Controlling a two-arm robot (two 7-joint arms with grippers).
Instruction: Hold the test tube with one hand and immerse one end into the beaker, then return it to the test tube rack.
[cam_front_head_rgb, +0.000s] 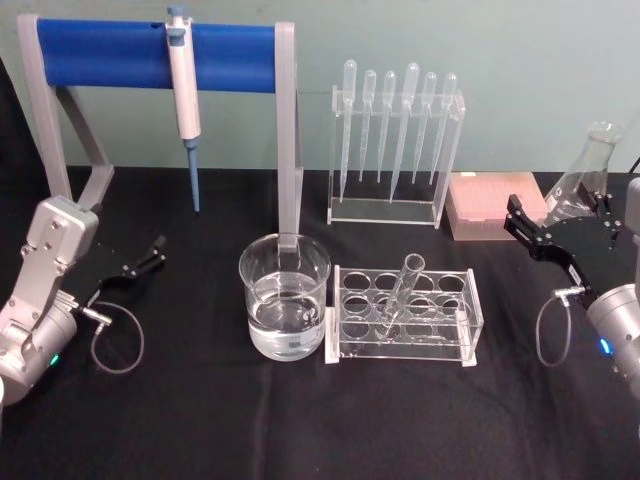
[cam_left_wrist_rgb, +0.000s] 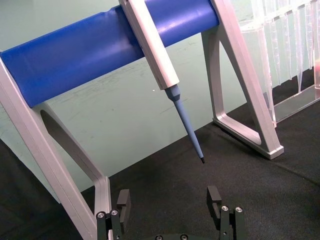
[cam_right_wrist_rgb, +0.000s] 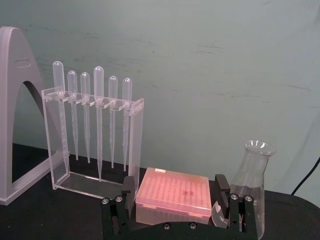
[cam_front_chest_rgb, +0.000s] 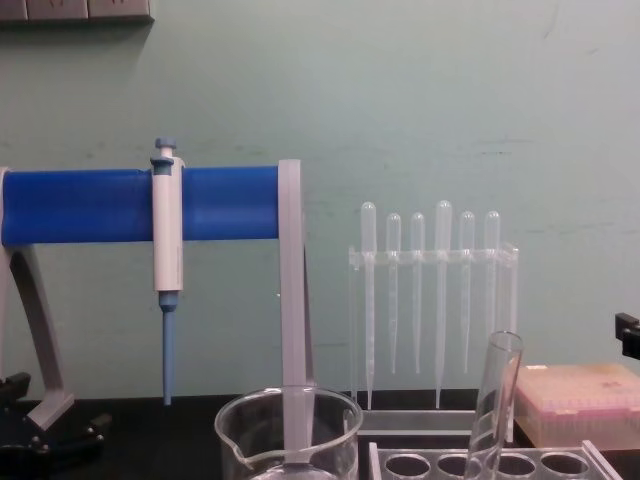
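Observation:
The test tube (cam_front_head_rgb: 403, 292) leans in a clear rack (cam_front_head_rgb: 470, 312) at the table's middle, its rim up; the chest view shows the test tube (cam_front_chest_rgb: 496, 400) tilted too. Just left of the rack stands the beaker (cam_front_head_rgb: 284, 300), partly filled with clear liquid, seen low in the chest view as the beaker (cam_front_chest_rgb: 290, 425). My left gripper (cam_front_head_rgb: 155, 253) hovers open and empty at the table's left, well away from the beaker. In its own wrist view the left gripper (cam_left_wrist_rgb: 169, 199) holds nothing. My right gripper (cam_front_head_rgb: 515, 218) is open at the far right, apart from the rack. The right gripper (cam_right_wrist_rgb: 175, 186) is empty.
A blue-barred stand (cam_front_head_rgb: 110, 55) carries a blue-and-white pipettor (cam_front_head_rgb: 183, 90) at the back left. A clear rack of plastic pipettes (cam_front_head_rgb: 395, 150) stands behind the tube rack. A pink tip box (cam_front_head_rgb: 485, 205) and a glass flask (cam_front_head_rgb: 585, 175) sit by the right gripper.

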